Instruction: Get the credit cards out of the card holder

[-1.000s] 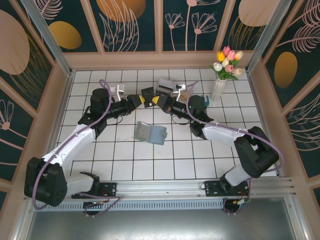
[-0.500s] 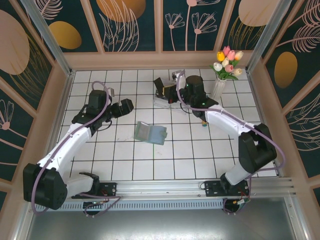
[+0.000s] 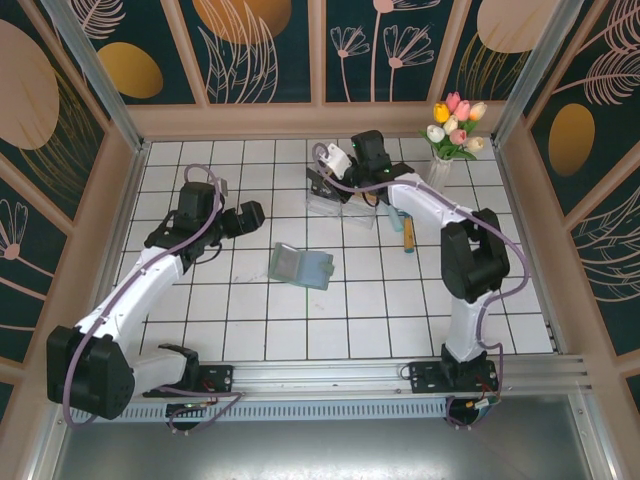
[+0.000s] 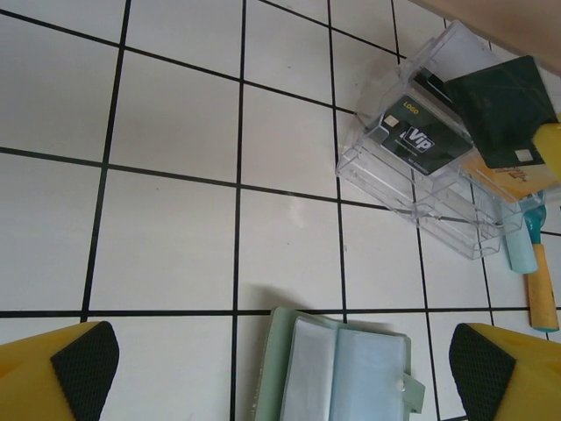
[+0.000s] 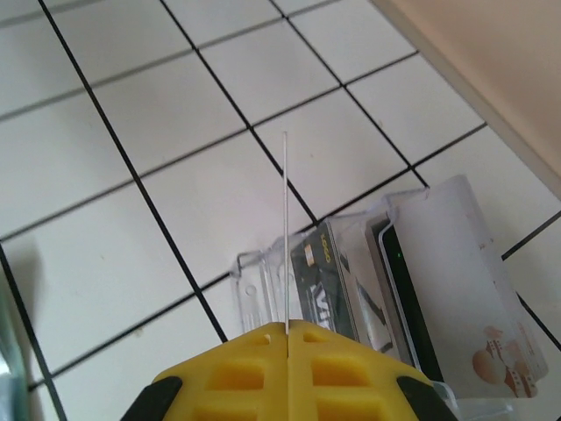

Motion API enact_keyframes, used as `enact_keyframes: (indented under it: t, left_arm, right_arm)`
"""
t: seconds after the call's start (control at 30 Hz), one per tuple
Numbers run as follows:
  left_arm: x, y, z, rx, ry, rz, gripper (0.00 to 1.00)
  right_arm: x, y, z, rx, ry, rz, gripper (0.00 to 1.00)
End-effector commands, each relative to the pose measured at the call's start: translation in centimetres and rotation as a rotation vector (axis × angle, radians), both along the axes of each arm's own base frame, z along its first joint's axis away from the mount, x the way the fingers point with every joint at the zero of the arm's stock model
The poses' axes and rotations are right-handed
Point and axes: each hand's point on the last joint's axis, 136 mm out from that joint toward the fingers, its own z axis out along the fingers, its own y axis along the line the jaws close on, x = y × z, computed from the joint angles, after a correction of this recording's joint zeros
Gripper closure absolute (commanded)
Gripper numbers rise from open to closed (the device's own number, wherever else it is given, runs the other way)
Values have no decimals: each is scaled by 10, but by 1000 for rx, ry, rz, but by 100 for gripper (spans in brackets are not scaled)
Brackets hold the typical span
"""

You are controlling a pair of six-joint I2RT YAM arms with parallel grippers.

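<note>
I'm seeing the left gripper (image 3: 248,216) hanging released, fingers spread wide, left of the table's centre. Just right of it, the grey-green card holder (image 3: 298,266) is lying open on the tiles mid-table. Toward the far edge, the clear compartment tray (image 4: 438,215) is holding a black VIP card (image 4: 422,140) and a tan-orange card (image 4: 513,180). The right gripper (image 3: 330,183) is hovering over that tray, clenched on a dark green credit card (image 4: 501,105) and covering the tray's far end. An orange-handled garden fork (image 4: 533,263) is lying beside the tray. A vase of tulips (image 3: 438,175) is standing near the far right corner.
</note>
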Motion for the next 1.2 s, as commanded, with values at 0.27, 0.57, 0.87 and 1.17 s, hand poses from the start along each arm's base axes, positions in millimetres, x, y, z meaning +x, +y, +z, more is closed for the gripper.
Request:
enact_keyframes:
  t: [0.27,0.57,0.87,1.17]
  left_arm:
    - [-2,-5,-12,0,22,-44,2]
    - [-2,-6,-15,-2,30,-50,2]
    - [-3,-7,-16,-8,27,-59,2]
    - [-3,-9,-18,-13,32,-65,2]
  right_arm:
    - [14,-9,-26,-169,2,97,100]
    - [21,-11,-41,-209,20,97,100]
    - [28,-14,-49,-238,26,70,96]
    - [35,-12,-36,-224,18,18,78]
